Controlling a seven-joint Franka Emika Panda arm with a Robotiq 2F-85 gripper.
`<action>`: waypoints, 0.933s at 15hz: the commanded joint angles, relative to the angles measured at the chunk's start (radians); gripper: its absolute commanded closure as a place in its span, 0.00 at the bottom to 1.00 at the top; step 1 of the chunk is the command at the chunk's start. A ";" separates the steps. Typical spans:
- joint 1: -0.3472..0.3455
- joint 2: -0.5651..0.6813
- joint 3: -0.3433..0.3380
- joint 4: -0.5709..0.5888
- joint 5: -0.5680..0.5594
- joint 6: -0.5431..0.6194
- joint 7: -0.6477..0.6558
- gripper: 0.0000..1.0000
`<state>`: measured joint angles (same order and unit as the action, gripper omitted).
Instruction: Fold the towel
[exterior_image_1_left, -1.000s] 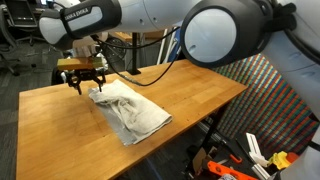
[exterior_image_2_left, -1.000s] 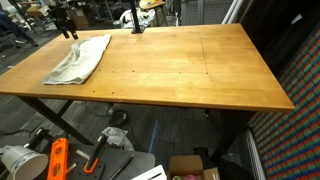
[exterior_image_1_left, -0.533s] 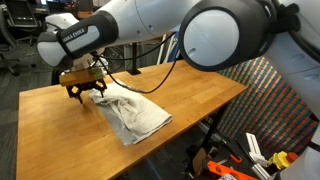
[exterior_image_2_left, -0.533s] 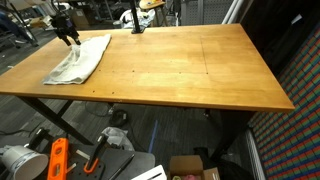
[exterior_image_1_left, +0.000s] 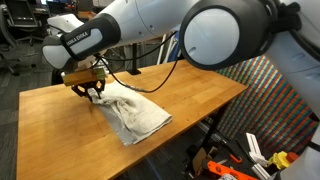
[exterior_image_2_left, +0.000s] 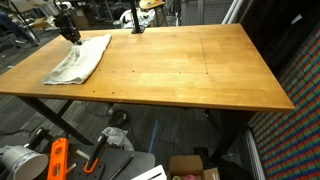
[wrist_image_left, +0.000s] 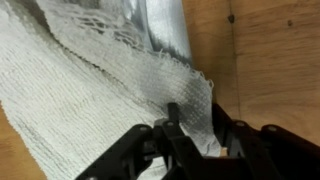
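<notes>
In an exterior view the gripper (exterior_image_1_left: 90, 90) stood at the left, low over the far corner of the towel (exterior_image_1_left: 132, 113). It was placed there, I judge, because a fold begins from a corner that can be lifted and carried across. In the wrist view the fingers (wrist_image_left: 171, 128) were drawn in on the frayed edge of the towel (wrist_image_left: 90, 90), and the cloth passed between them, so they seemed to pinch it. How firm the hold was I cannot tell. To the right, the towel lay wrinkled and mostly flat near the left end of the tabletop (exterior_image_1_left: 195, 92), with 1 side already lying double. The rest of the wood was bare, which leaves room for the fold.

Compared with 1 second earlier, the fingers, then spread wide above the corner, had come together on it. The towel (exterior_image_2_left: 78, 60) itself had not moved on the tabletop (exterior_image_2_left: 180, 70).
</notes>
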<state>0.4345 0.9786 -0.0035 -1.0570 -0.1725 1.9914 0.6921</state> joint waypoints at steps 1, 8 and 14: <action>-0.008 -0.017 -0.013 -0.004 0.000 -0.002 0.021 0.92; -0.041 0.046 -0.009 0.170 0.086 -0.172 0.180 0.95; -0.065 0.112 0.000 0.306 0.170 -0.197 0.359 0.95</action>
<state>0.3816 1.0253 -0.0129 -0.8774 -0.0425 1.8193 0.9679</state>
